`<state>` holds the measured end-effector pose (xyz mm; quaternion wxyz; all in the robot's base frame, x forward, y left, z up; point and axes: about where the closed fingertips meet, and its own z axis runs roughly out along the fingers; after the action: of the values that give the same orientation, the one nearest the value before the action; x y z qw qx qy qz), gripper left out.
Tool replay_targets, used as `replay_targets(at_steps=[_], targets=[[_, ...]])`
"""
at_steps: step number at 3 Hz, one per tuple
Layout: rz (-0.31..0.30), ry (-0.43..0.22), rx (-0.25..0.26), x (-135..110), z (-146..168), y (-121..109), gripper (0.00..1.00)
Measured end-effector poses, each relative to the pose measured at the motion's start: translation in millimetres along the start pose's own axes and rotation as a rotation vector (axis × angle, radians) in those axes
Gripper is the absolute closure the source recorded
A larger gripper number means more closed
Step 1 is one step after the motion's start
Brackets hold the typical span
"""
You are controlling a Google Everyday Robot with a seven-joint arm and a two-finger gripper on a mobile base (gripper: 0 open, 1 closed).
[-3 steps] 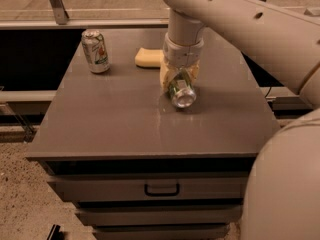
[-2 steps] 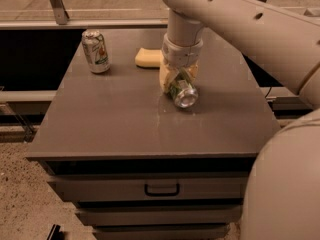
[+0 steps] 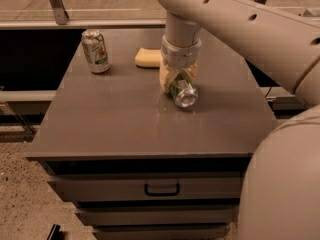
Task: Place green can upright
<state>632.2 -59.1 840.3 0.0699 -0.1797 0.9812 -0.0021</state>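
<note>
Green can (image 3: 183, 95) in gripper (image 3: 178, 84) over table (image 3: 120, 124)

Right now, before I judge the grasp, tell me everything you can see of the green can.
The green can is an aluminium drink can, its green body mostly hidden. It is not upright: it tilts, with its round silver end facing the camera. The gripper, right of the table's centre, clasps the can's sides between pale fingers. The can hangs low at the tabletop; whether it touches the surface cannot be told.
</note>
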Motion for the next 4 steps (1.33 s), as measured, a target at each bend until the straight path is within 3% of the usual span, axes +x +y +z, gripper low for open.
replay_targets(at_steps=[2,3,4], targets=[[-0.046,-0.032,0.081,5,-44,-16,1.00],[-0.051,-0.115,0.056,23,-69,-19,1.00],[-0.045,-0.188,0.048,11,-74,-21,1.00]])
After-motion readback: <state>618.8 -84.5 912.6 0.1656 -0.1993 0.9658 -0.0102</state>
